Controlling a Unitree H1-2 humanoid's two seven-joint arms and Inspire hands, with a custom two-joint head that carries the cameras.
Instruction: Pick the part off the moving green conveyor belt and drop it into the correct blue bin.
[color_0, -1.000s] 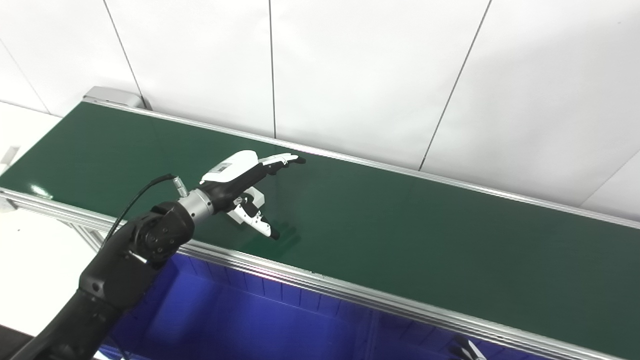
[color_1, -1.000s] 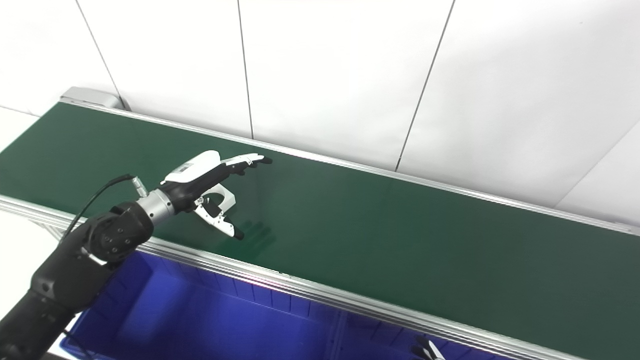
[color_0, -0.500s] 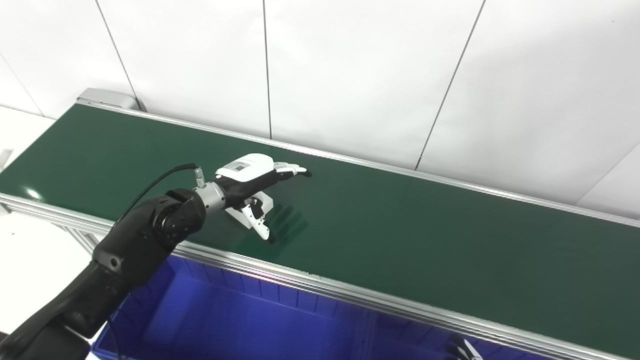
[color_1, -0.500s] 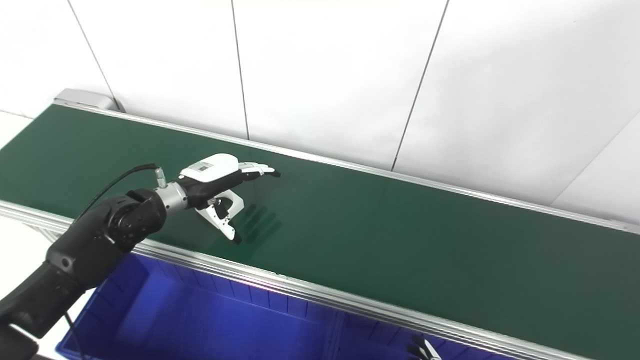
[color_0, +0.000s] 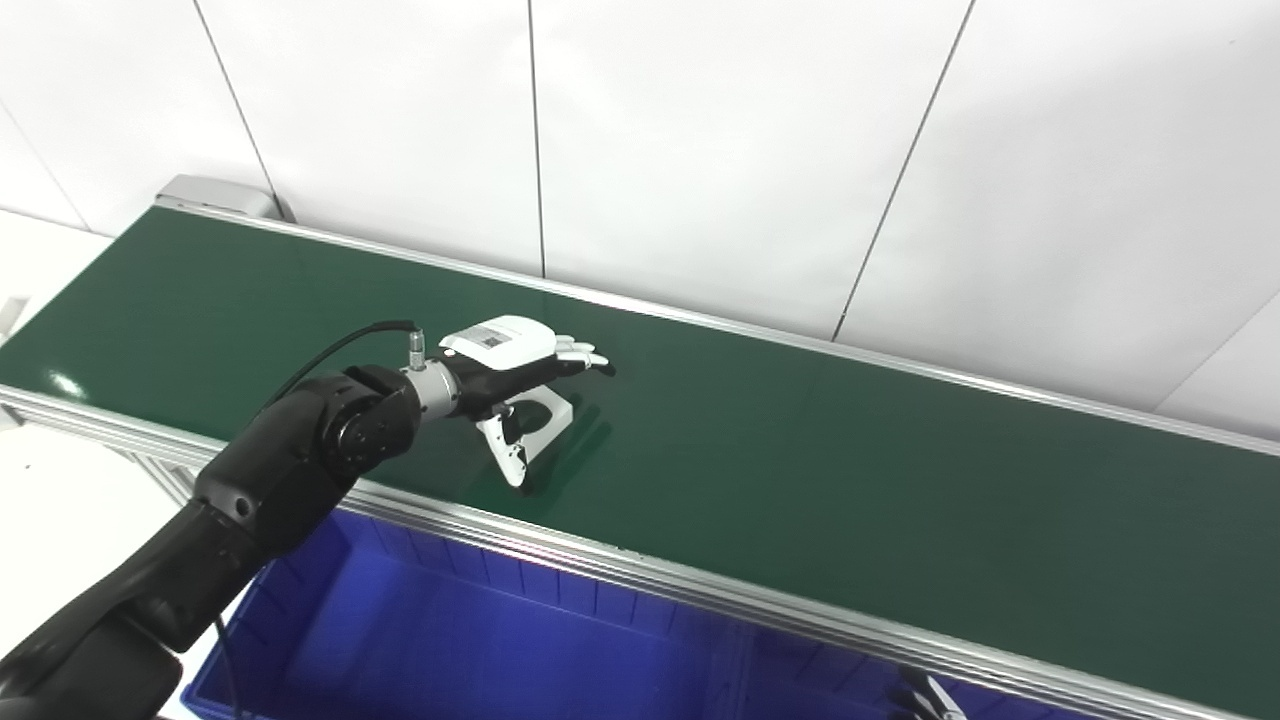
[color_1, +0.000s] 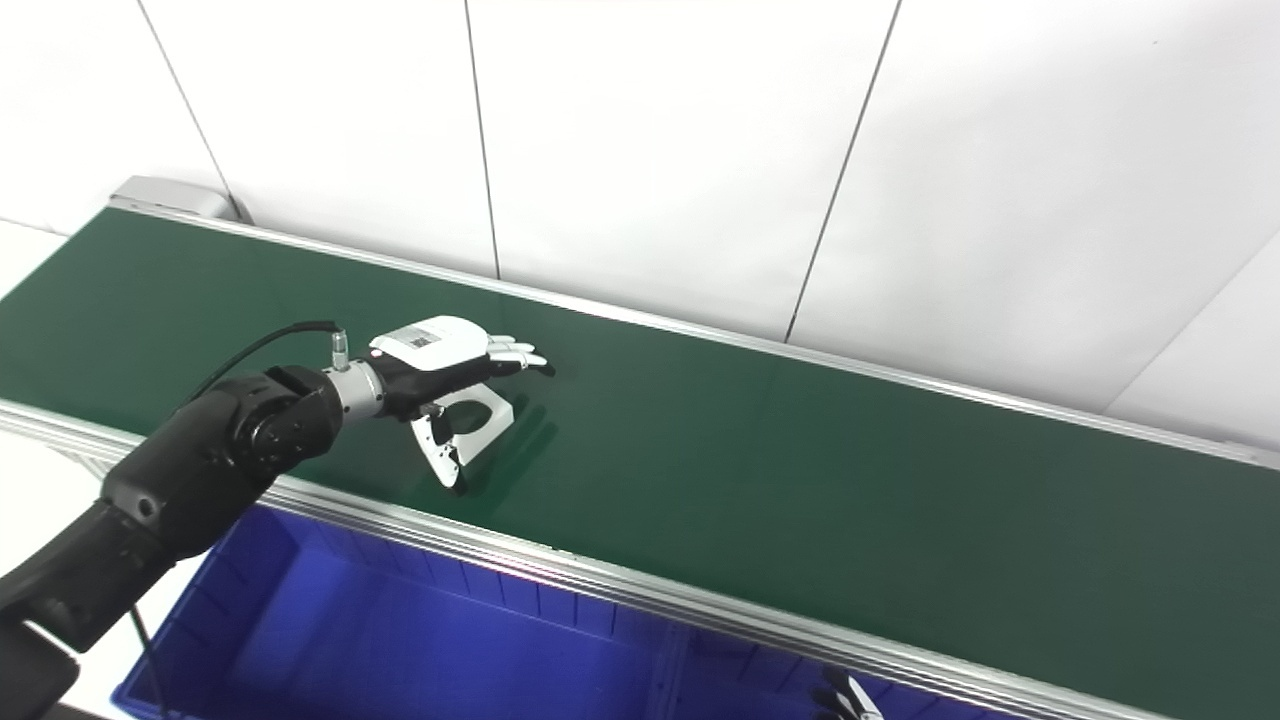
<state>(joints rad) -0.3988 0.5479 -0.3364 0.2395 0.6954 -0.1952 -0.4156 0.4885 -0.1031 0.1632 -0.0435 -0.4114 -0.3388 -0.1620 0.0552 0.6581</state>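
My left hand (color_0: 512, 372) hovers just above the green conveyor belt (color_0: 800, 470) near its front edge, left of the middle. It is open and empty: the fingers (color_0: 585, 356) reach out flat toward the back right and the thumb (color_0: 508, 455) points down at the belt. It also shows in the right eye view (color_1: 445, 362). A white part with a round hole lies on the belt under it. Only a few fingertips of my right hand (color_0: 925, 697) peek in at the bottom edge, below the belt's front rail.
A blue bin (color_0: 480, 640) sits below the belt's front aluminium rail (color_0: 650, 570), with a divider wall (color_0: 735, 670) toward the right. White wall panels stand right behind the belt. A grey end cap (color_0: 215, 193) closes the belt's far left end.
My left hand has sunk closer to the belt and turned more palm-down, its thumb swinging under it. The forearm has stretched further over the belt. The camera has shifted slightly.
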